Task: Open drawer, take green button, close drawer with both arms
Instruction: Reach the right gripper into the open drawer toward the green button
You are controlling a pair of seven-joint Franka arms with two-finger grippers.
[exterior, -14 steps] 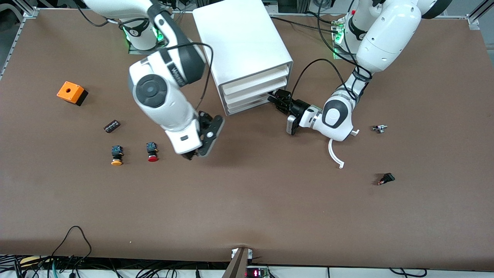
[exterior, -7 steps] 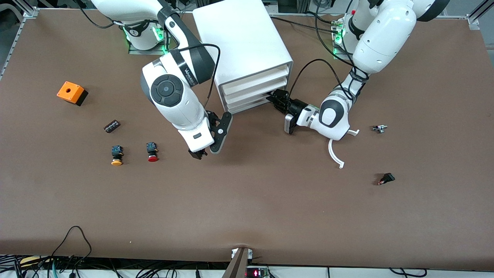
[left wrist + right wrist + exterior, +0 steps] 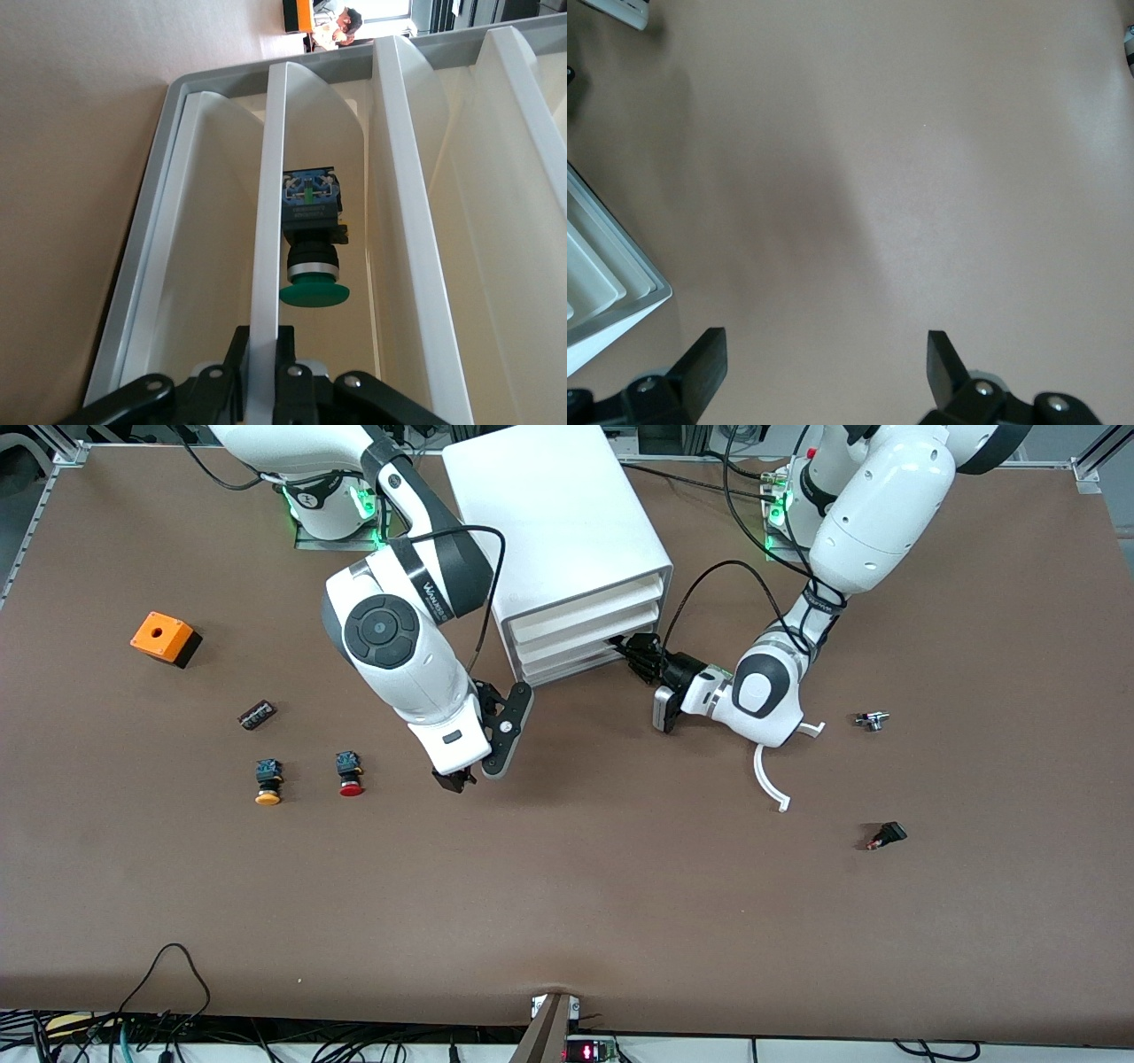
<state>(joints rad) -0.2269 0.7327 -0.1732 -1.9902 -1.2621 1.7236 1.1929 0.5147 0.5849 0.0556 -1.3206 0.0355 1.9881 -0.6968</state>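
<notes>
The white cabinet (image 3: pixel 558 522) stands at the robots' side of the table, and the drawer (image 3: pixel 567 671) is its lowest one. My left gripper (image 3: pixel 634 654) is at the drawer's front, at the corner toward the left arm's end. In the left wrist view that gripper (image 3: pixel 270 341) is shut on the drawer's white front lip (image 3: pixel 268 221). Over the lip, the green-capped button (image 3: pixel 312 266) lies inside the drawer. My right gripper (image 3: pixel 456 779) hangs open over bare table near the cabinet's other front corner, and nothing is between the right gripper's fingers (image 3: pixel 826 350).
A red-capped button (image 3: pixel 351 774), a yellow-capped one (image 3: pixel 267 781), a small black part (image 3: pixel 257 715) and an orange box (image 3: pixel 165 638) lie toward the right arm's end. A white curved piece (image 3: pixel 769 779) and two small parts (image 3: pixel 872 720) (image 3: pixel 886 835) lie toward the left arm's end.
My left gripper's fingers have closed on the drawer's front lip. The right arm has barely moved and is now still.
</notes>
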